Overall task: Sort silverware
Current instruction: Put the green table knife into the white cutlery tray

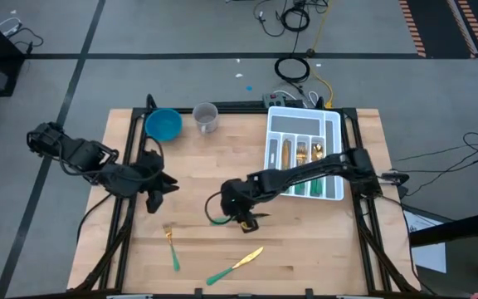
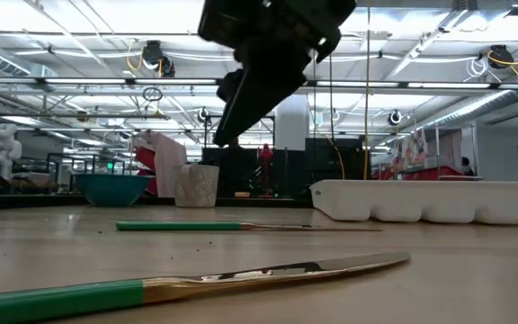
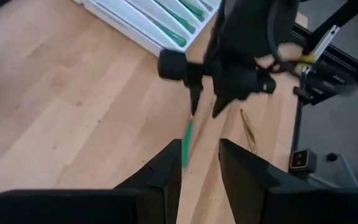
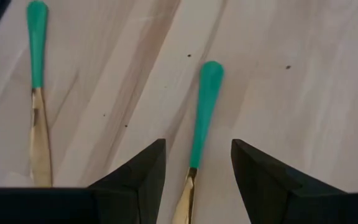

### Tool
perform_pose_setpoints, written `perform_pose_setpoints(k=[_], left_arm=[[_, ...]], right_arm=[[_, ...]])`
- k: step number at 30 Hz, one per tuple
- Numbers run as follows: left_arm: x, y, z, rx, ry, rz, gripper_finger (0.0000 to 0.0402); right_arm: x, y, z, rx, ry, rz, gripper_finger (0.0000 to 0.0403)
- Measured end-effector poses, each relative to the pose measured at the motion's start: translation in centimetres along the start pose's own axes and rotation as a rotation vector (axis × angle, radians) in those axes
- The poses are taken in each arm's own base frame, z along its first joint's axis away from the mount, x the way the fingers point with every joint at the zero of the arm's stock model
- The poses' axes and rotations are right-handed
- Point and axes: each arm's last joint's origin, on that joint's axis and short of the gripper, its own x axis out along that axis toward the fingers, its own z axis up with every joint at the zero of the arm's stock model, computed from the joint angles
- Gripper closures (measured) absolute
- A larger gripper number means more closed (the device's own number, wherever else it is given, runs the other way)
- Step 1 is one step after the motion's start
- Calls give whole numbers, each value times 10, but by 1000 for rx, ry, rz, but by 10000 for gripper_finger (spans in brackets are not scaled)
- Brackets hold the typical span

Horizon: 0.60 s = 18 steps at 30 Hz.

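Observation:
My right gripper (image 1: 250,219) hangs open over the middle of the table, fingers pointing down. In the right wrist view its fingers (image 4: 197,144) stand on either side of a teal-handled piece of silverware (image 4: 202,115) without touching it; that piece lies flat on the wood (image 2: 205,227). The low view shows the right gripper (image 2: 232,126) well above it. A fork (image 1: 171,243) and a knife (image 1: 236,265) lie nearer the table's near edge. More silverware lies in the white tray (image 1: 332,133). My left gripper (image 1: 166,186) waits open at the table's left, its fingers (image 3: 199,149) facing the right arm.
A blue bowl (image 1: 163,124) and a grey cup (image 1: 206,117) stand at the far edge, left of the tray. The knife (image 2: 241,279) lies closest to the near edge. A second teal-handled piece (image 4: 36,74) lies beside the one under my right gripper. Bare wood spreads between the arms.

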Motion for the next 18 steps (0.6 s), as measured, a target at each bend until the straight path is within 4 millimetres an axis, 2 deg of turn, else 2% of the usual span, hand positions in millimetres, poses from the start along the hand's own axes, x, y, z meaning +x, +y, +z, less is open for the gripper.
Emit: perform_pose_setpoints(k=[9,13,18], left_arm=[[-2,5,-3,18,12,41,288],[-2,5,-2,44,12,40,288],[-2,5,-3,74,16,44,288]], right_arm=[[51,-5,4,5,84,-13,229],[73,-9,-6,17,169,-8,229],[88,-7,-19,28,271,-1,231]])
